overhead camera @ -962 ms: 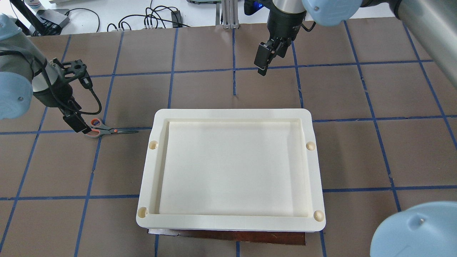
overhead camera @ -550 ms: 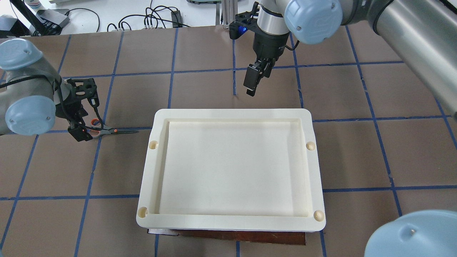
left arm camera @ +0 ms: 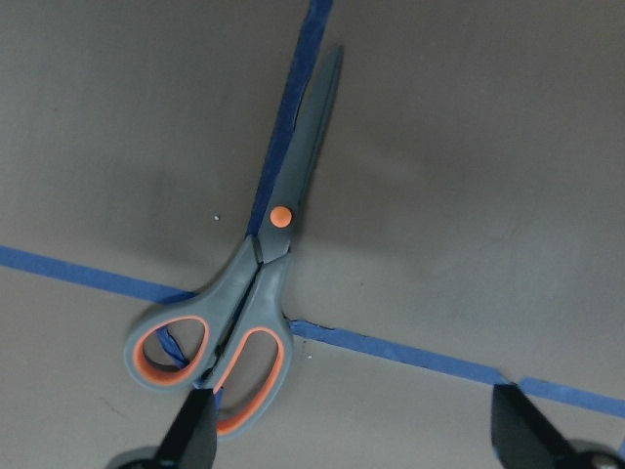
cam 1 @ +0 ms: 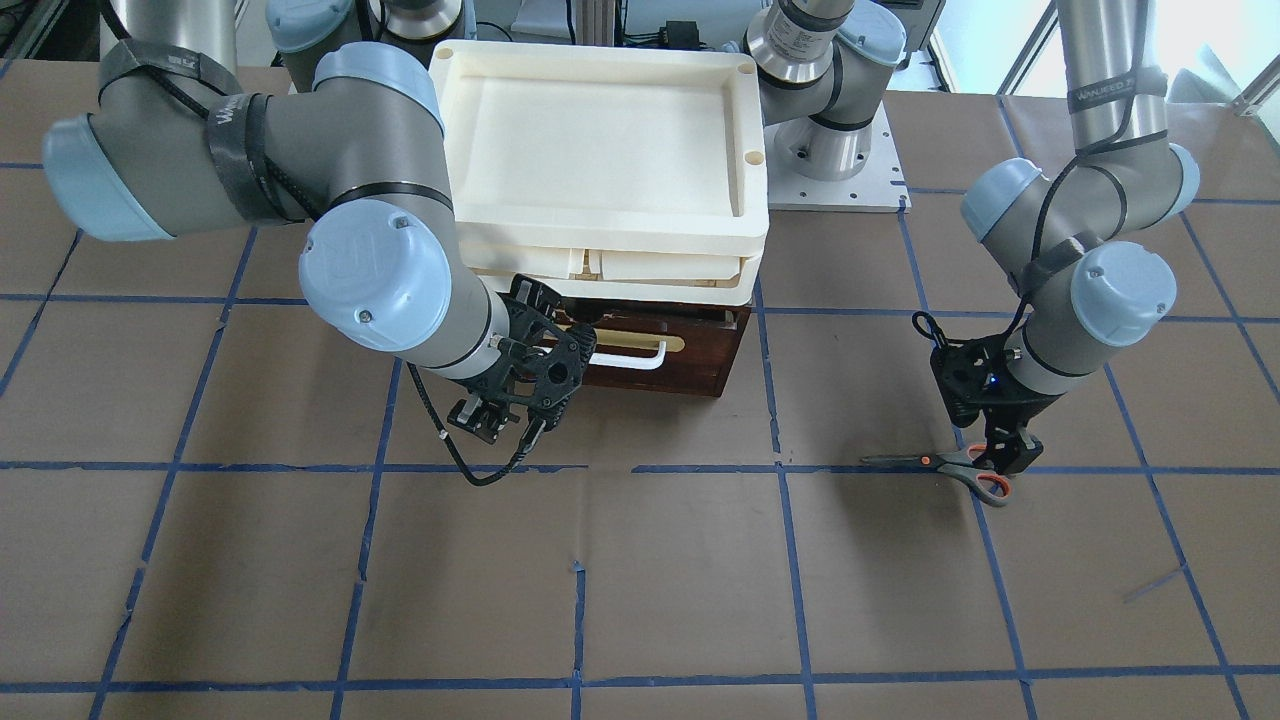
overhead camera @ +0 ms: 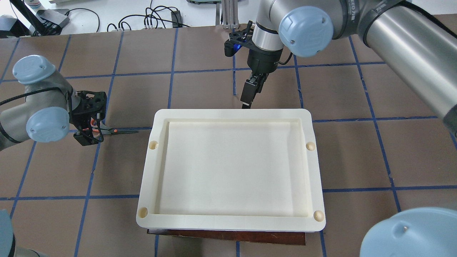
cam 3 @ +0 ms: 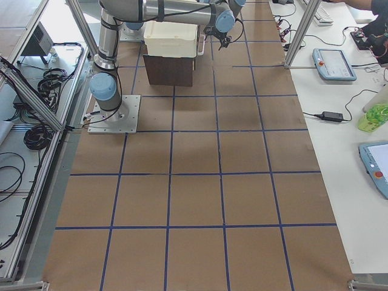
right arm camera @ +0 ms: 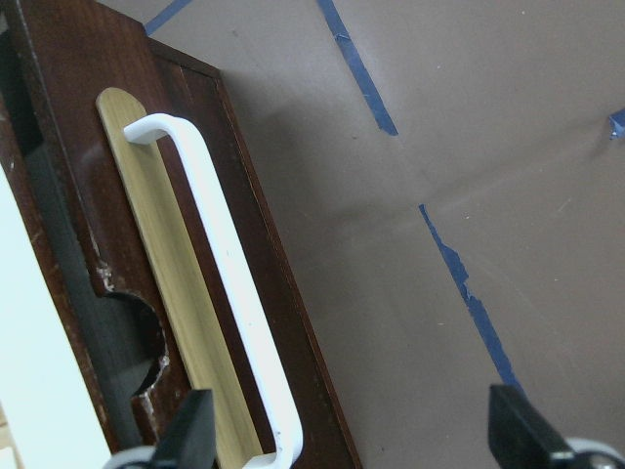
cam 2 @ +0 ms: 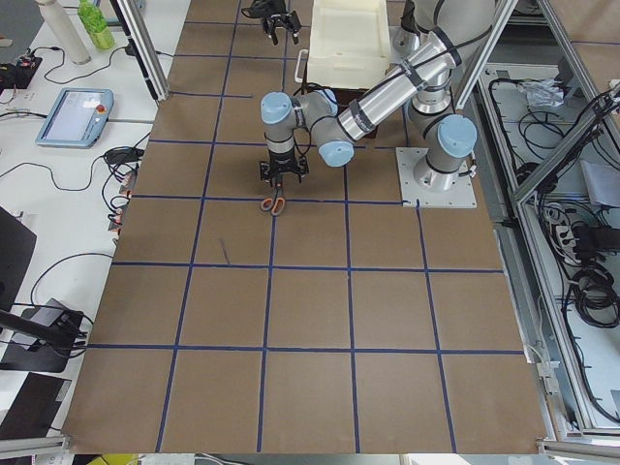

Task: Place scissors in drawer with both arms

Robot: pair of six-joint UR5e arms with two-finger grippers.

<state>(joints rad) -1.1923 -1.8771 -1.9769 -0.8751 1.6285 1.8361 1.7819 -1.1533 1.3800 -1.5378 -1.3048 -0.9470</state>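
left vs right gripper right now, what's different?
The left gripper hangs over the scissors on open table; the right gripper is at the drawer, by its white handle. The left gripper points straight down; the right gripper looks tilted. Shared: both open, holding nothing.

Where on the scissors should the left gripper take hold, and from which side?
From straight above, I would close the fingers of the left gripper across the narrow neck between the orange pivot and the handle loops. The scissors lie flat and shut on the table, so only their thin edges offer opposing sides.
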